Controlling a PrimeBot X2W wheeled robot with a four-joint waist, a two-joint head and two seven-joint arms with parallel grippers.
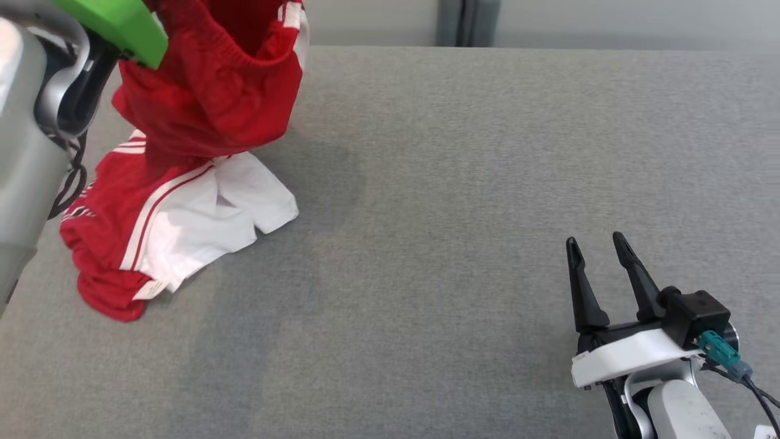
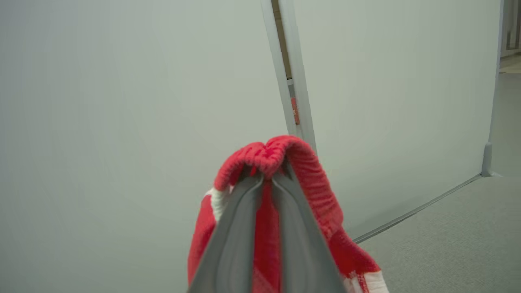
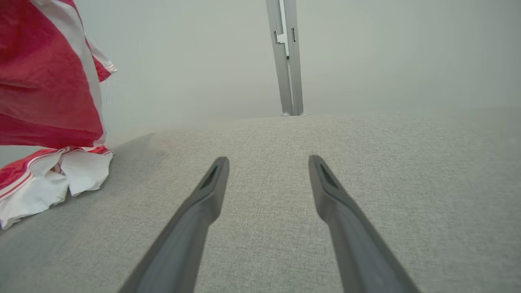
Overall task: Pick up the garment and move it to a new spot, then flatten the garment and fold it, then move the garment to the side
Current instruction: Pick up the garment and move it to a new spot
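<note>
Showing matt coarse-woven cloth on the bench (image 1: 487, 152), smooth fabric with ribbed waistband (image 2: 260, 156) on the garment (image 1: 207, 91), matt dark plastic on the right pincer (image 1: 595, 239).

No text, brand, number or sign legible in any view

- garment (image 1: 201, 110), upper left of head view: red cloth, white stripes and panels, no lettering to make out
- white tab (image 1: 149, 289) at its hem, lower left: too small to read
- white patch (image 1: 766, 431) at the lower right corner, cut by the frame edge: any marks on it unreadable
</note>
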